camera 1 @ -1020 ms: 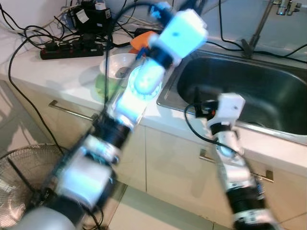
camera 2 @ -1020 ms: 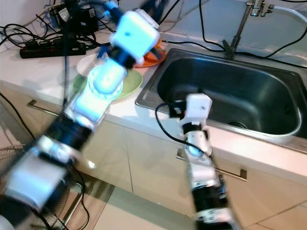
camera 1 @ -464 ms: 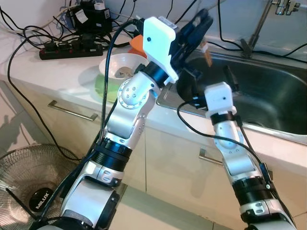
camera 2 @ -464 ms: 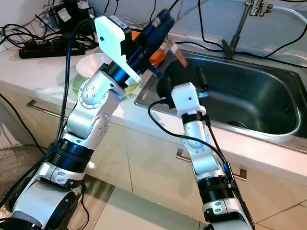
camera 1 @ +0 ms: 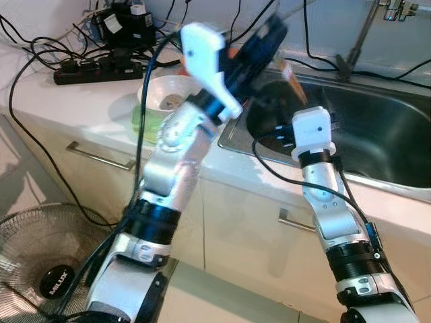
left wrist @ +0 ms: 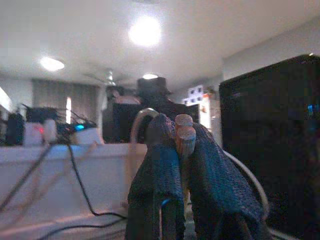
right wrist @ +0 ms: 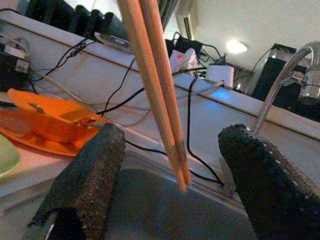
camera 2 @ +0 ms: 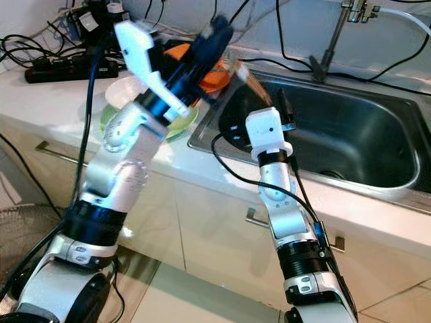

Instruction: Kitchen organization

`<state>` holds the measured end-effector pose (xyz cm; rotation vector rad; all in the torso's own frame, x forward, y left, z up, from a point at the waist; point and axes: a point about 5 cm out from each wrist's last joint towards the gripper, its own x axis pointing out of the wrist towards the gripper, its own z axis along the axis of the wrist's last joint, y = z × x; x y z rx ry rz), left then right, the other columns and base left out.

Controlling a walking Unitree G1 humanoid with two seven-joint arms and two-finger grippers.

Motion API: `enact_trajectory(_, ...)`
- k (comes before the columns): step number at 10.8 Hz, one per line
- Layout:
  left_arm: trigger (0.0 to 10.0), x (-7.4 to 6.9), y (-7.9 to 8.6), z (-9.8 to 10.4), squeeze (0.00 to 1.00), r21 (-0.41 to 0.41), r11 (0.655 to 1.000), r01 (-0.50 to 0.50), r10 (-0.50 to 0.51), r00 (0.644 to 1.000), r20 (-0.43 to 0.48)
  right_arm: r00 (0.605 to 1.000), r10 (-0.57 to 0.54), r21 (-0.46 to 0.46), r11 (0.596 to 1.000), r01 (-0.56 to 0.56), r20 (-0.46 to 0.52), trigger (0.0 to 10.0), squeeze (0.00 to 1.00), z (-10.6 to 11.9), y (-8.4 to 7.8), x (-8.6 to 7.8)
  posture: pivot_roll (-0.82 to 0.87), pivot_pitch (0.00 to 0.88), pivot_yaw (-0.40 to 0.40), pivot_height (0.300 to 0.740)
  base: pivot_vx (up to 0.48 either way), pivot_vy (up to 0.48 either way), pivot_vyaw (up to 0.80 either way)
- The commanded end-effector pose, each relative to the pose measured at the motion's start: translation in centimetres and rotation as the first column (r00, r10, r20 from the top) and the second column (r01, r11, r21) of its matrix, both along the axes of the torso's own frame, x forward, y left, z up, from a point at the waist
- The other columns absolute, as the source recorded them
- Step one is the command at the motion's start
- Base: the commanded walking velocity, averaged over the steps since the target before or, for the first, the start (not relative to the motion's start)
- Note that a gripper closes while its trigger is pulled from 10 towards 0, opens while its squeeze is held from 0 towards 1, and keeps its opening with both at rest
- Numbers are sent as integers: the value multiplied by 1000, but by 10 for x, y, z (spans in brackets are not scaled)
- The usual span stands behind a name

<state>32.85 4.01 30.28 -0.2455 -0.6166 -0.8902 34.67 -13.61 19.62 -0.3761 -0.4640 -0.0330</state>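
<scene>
A pair of wooden chopsticks (camera 1: 294,79) hangs over the near left corner of the steel sink (camera 1: 384,134). My left gripper (camera 2: 214,39), blurred, is raised above the counter and is shut on their upper ends (left wrist: 183,129). My right gripper (right wrist: 172,136) is at the sink's front rim, pointing up and open. The chopsticks' lower tips (right wrist: 152,75) hang between its two fingers (right wrist: 85,175) without touching them. A white bowl (camera 1: 166,92) sits on a green plate (camera 1: 140,120) left of the sink, with an orange dish (right wrist: 50,122) behind.
A black power strip (camera 1: 94,69) and tangled cables lie at the back of the counter. The faucet (camera 1: 357,42) rises behind the sink. Cabinet fronts with bar handles (camera 1: 101,156) are below, and a floor fan (camera 1: 47,266) stands at the lower left.
My left arm came down a little with the chopsticks and has now shifted a little left. My right gripper rose to the sink's rim, so the chopstick tips now hang between its fingers.
</scene>
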Motion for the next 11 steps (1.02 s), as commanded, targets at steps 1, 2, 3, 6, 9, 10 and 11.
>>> enact_trajectory(1, 10000, -3, 1, 0, 0, -9, 999, 34, -34, 999, -4, 1000, -6, 18, 1000, 6, 29, 0, 0, 10, -1, 1, 38, 28, 27, 740, 0, 0, 0)
enact_trajectory(2, 10000, -2, 4, -3, 0, -25, 997, 73, -74, 997, -36, 1000, 3, 22, 1000, -4, 30, 0, 0, 11, 1, 1, 39, 28, 27, 740, 0, 0, 0)
enact_trajectory(3, 10000, -2, 5, -3, 0, -23, 996, 82, -83, 996, -39, 1000, 9, 24, 1000, -9, 29, 0, 0, 11, 2, 1, 42, 27, 26, 740, 0, 0, 0)
enact_trajectory(6, 10000, -6, 4, -4, 0, -1, 995, 102, -102, 994, -31, 999, 20, 26, 999, -21, 30, 0, 0, 11, 6, 1, 45, 25, 25, 740, 0, 0, 0)
enact_trajectory(9, 10000, -7, 2, -6, 0, 27, 995, 100, -99, 995, -29, 999, 25, 27, 999, -26, 28, 0, 0, 10, 8, 1, 47, 16, 25, 740, 0, 0, 0)
enact_trajectory(10, 10000, -7, 2, -7, 0, 42, 995, 88, -87, 996, -29, 999, 25, 30, 999, -26, 26, 0, 0, 10, 9, 1, 48, 15, 25, 740, 0, 0, 0)
enact_trajectory(11, 10000, -6, 2, -8, 0, 52, 996, 74, -73, 997, -29, 999, 27, 32, 999, -28, 26, 0, 0, 10, 10, 1, 48, 11, 27, 740, 0, 0, 0)
